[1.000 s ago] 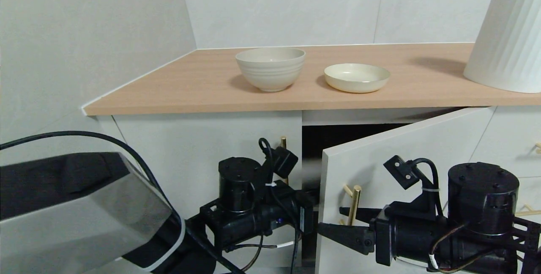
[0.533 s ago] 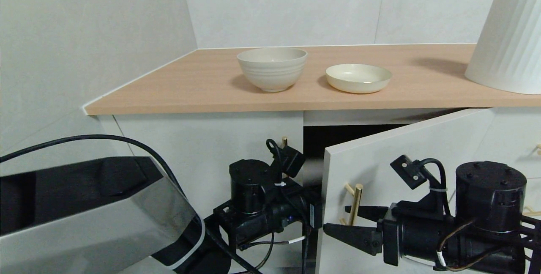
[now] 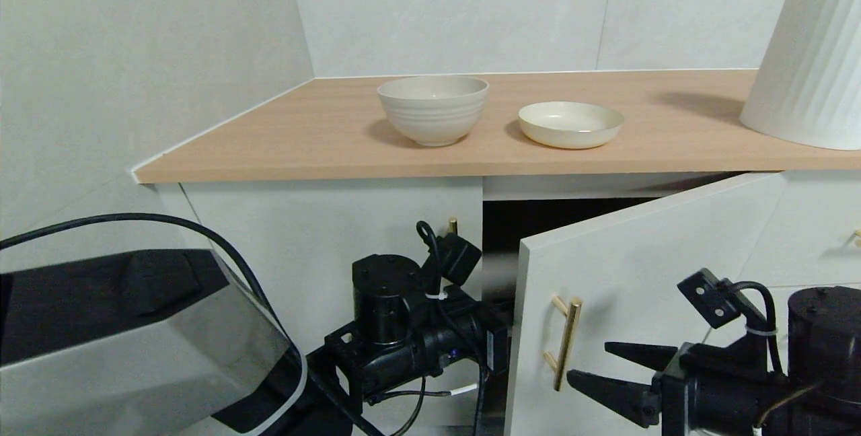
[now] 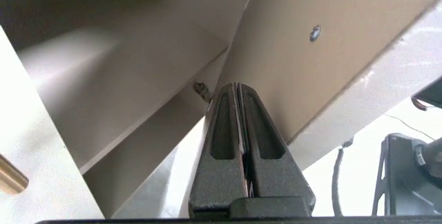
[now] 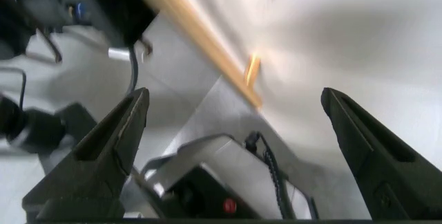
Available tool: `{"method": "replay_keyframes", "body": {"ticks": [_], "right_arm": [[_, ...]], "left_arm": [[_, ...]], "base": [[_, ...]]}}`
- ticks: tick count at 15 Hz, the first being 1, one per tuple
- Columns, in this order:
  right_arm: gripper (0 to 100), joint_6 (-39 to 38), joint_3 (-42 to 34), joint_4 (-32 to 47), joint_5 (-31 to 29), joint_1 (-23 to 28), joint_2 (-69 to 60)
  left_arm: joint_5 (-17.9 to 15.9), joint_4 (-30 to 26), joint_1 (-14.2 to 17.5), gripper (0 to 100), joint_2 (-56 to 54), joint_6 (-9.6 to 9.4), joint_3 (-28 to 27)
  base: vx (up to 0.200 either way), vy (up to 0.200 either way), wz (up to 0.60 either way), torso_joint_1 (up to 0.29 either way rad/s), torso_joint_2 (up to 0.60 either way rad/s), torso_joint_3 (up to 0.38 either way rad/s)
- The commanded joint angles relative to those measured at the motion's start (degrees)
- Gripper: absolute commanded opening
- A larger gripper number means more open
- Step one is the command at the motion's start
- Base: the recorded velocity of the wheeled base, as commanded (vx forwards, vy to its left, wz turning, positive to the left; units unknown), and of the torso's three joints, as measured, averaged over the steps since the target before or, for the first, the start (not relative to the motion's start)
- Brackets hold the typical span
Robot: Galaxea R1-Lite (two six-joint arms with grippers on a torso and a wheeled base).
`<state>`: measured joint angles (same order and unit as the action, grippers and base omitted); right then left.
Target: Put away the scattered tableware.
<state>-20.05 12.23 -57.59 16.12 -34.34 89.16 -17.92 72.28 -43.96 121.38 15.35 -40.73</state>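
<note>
Bowl (image 3: 432, 108) and shallow dish (image 3: 570, 124) sit near each other, not touching, on the countertop (image 3: 303, 140). Below, the cabinet door (image 3: 639, 268) stands ajar. Left gripper (image 4: 237, 89): fingers pressed together at the door gap. Right gripper (image 3: 589, 363): spread wide, just beside the brass handle (image 3: 566, 342).

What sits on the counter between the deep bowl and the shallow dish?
Nothing. In the head view, only bare wooden counter separates the bowl from the dish.
</note>
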Motion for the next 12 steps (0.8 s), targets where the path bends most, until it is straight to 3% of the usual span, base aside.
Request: {"method": "replay_keyframes", "body": {"ticks": [1,5,11,12], "right_arm": [[100,0.1,-3.35,-0.07,-0.03,-0.11,-4.0],[100,0.19,-3.61,0.02,-0.03,-0.2,-5.67],[100,0.19,-3.61,0.02,-0.03,-1.78,-5.4],[100,0.19,-3.7,0.02,-0.03,-1.87,-5.49]], "left_arm": [[-0.01,-0.03,-0.16,0,-0.97,0.03,1.0],[-0.1,-0.21,-0.78,0,-0.36,0.12,0.83],[-0.1,-0.47,-1.3,0,1.05,0.03,0.04],[-0.1,-0.91,-1.39,0,1.31,0.03,-0.4]], "base": [[0.0,0.0,0.0,0.0,0.0,0.0],[0.0,0.0,0.0,0.0,0.0,0.0],[-0.2,0.0,0.0,0.001,0.0,0.003],[0.0,0.0,0.0,0.0,0.0,0.0]]}}
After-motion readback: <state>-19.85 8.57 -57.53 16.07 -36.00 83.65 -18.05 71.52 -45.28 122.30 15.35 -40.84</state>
